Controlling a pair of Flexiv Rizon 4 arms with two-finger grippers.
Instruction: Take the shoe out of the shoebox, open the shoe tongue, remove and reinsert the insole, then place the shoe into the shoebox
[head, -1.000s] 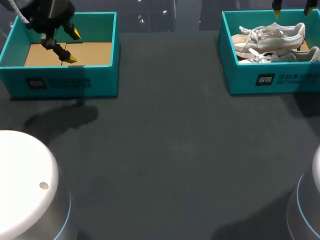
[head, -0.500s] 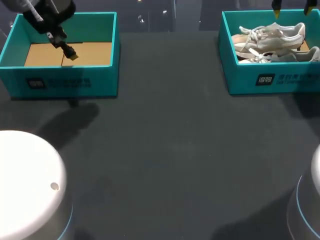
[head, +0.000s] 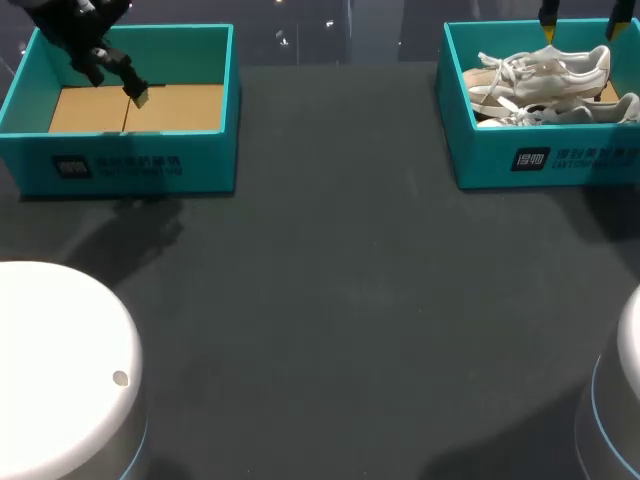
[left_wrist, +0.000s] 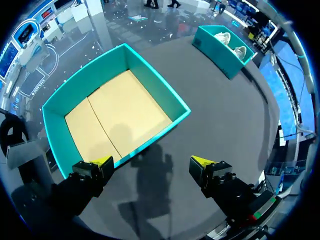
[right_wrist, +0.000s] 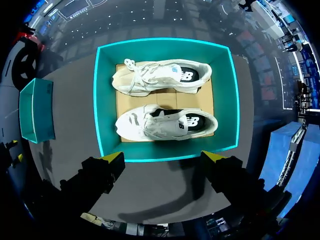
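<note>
1. The left gripper (left_wrist: 152, 161) hangs at the far left of the desk (head: 340, 300). Its two fingers stand wide apart and nothing is between them (in the head view only one yellow tip shows).
2. Ahead of this gripper stands an empty shoebox (head: 130, 165), teal in colour, with a brown cardboard floor (left_wrist: 115, 120). The gripper does not touch it.
3. The dark desk lies between the two boxes, which are well apart.
4. At the far right stands the second shoebox (head: 540, 160), also teal. In it two white shoes lie next to each other on brown cardboard, each resting on its sole. The first shoe (right_wrist: 162, 75) is farther from the right gripper and the second shoe (right_wrist: 167, 125) is nearer to it. Both toes point toward the empty shoebox.
5. The right gripper (right_wrist: 164, 157) hangs above the second shoebox, near its wall. Its fingers are spread and hold nothing, and they are clear of both shoes.
</note>
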